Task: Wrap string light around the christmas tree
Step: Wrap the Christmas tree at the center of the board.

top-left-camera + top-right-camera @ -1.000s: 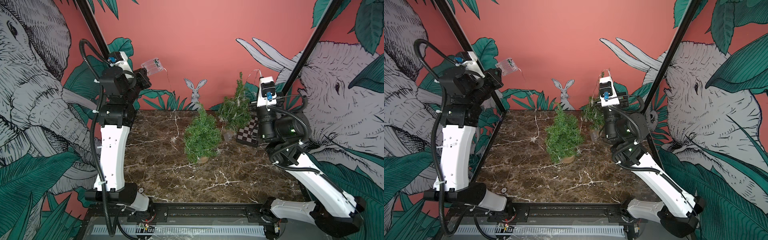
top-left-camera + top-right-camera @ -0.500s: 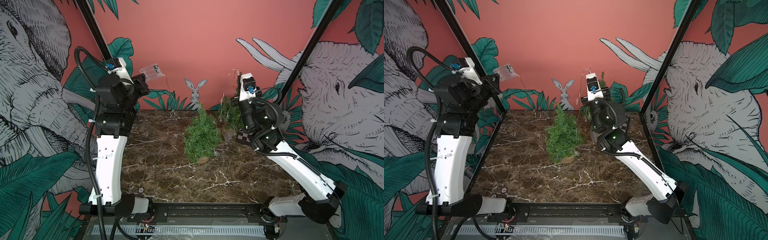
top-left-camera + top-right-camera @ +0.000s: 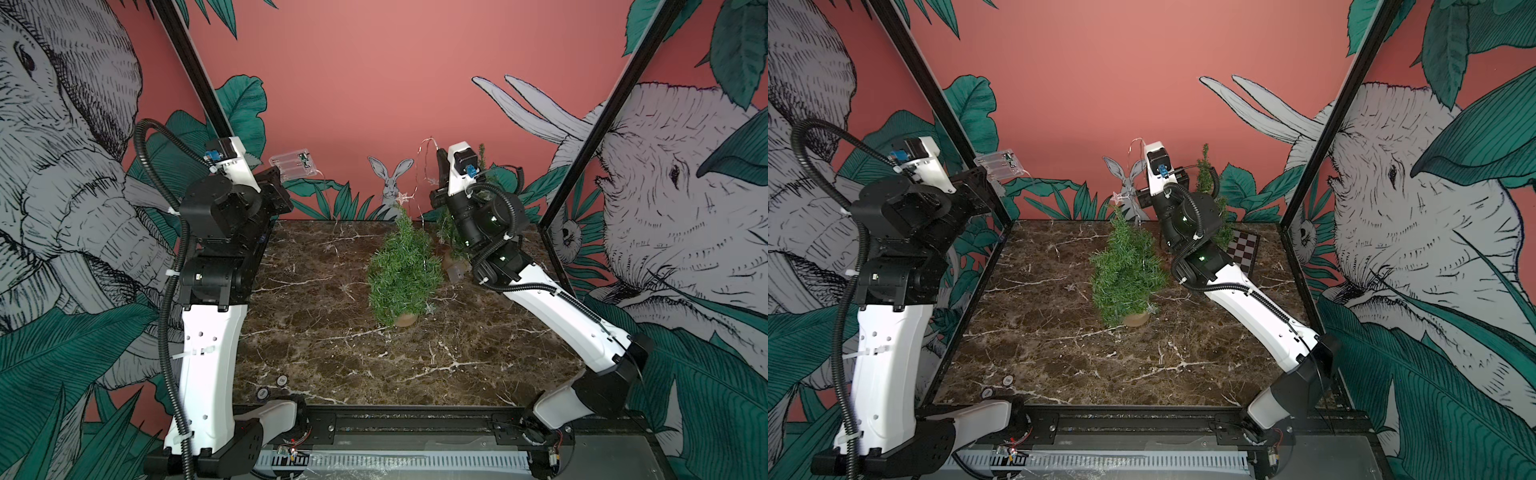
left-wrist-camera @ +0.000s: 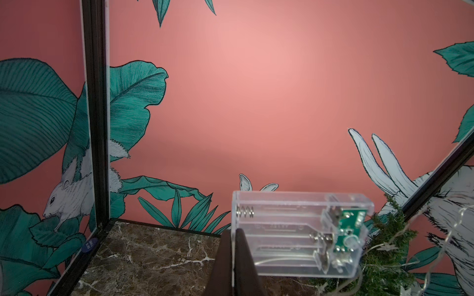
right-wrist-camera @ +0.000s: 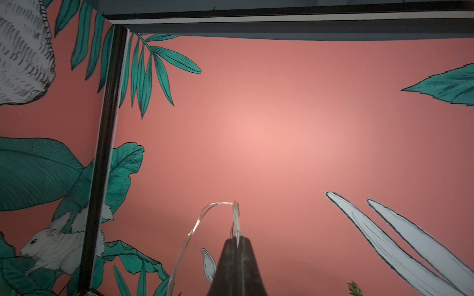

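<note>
Backdrop: salmon-red walls (image 3: 374, 83) painted with elephants, green leaves and a rabbit (image 3: 389, 183) stand around a dark marble tabletop (image 3: 332, 332).
Left gripper (image 4: 237, 246): raised near the far left corner, its dark fingers pressed together on the short edge of a clear battery box (image 4: 297, 233); in both top views the box juts from the gripper towards the back wall (image 3: 293, 164) (image 3: 1000, 164).
Battery box: empty of cells, springs and a small green circuit board (image 4: 351, 230) visible through the plastic, the board at the end away from the gripper.
String light (image 4: 384, 246): thin silvery wire leaving the board end of the box and trailing off towards the tree.
Right gripper (image 5: 237, 243): lifted high and pointing up, fingers closed on the wire, which arches over the fingertips and falls away on one side (image 5: 195, 228).
Wire below right gripper: in a top view it hangs from the gripper tip (image 3: 426, 143) down to the tree's top, just beside and below the gripper.
Christmas tree (image 3: 401, 270): upright on the marble on a small wooden base, below and in front of the right gripper, well apart from the left gripper; fine wire and small stars show among its branches (image 3: 1152, 309).
Second tree (image 3: 1204, 170): smaller, right behind the right arm, partly hidden.
Checkerboard (image 3: 1244, 249): flat on the marble beyond the right arm.
</note>
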Controlling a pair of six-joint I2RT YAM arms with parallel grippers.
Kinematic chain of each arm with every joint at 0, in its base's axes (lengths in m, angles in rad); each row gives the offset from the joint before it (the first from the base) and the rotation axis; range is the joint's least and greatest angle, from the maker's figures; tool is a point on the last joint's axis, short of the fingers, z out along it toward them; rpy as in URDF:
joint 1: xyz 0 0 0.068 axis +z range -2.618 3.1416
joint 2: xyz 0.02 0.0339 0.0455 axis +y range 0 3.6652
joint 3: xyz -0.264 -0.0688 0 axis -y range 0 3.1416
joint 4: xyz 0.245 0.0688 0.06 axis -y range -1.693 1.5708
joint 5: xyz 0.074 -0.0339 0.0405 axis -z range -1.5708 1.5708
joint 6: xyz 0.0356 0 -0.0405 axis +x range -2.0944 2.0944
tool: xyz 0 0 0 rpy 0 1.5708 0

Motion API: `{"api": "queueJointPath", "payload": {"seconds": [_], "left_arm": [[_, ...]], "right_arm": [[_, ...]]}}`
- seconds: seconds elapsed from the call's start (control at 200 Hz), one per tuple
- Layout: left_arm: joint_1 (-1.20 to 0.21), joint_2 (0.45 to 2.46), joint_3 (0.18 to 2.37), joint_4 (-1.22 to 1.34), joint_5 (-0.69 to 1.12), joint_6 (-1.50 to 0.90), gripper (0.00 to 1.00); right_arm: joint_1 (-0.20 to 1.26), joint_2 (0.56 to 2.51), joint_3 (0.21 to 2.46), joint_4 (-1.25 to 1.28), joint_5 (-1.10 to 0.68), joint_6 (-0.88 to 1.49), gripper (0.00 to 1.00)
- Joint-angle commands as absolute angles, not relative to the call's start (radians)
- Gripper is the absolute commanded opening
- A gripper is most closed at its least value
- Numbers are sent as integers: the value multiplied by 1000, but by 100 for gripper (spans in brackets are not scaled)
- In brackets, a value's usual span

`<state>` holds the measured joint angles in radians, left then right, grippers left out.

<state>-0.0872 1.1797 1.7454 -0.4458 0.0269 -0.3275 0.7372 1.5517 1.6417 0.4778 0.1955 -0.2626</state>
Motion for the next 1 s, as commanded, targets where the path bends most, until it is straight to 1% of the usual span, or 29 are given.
{"api": "queueJointPath", "payload": {"seconds": [0.0,0.215,0.355,0.56,0.65,0.67,0.875,0.995], "left_arm": [[-83,1152,1725,-456,0,-300,0],[-83,1122,1657,-466,-18,-325,0],[-83,1107,1625,-481,-26,-331,0],[-83,1113,1603,-540,-145,-315,0],[-84,1109,1569,-532,-132,-330,0],[-83,1108,1559,-524,-124,-334,0],[-83,1121,1507,-506,-103,-368,0],[-83,1121,1486,-500,-128,-359,0]], "right_arm": [[736,1568,1681,536,57,-167,0],[749,1594,1731,499,-103,-49,0],[781,1632,1756,464,-164,-30,0],[838,1613,1758,412,-222,-33,0],[865,1609,1743,390,-243,-43,0],[871,1575,1741,384,-248,-47,0],[912,1505,1685,354,-308,-49,0],[917,1441,1619,347,-315,-40,0]]}}
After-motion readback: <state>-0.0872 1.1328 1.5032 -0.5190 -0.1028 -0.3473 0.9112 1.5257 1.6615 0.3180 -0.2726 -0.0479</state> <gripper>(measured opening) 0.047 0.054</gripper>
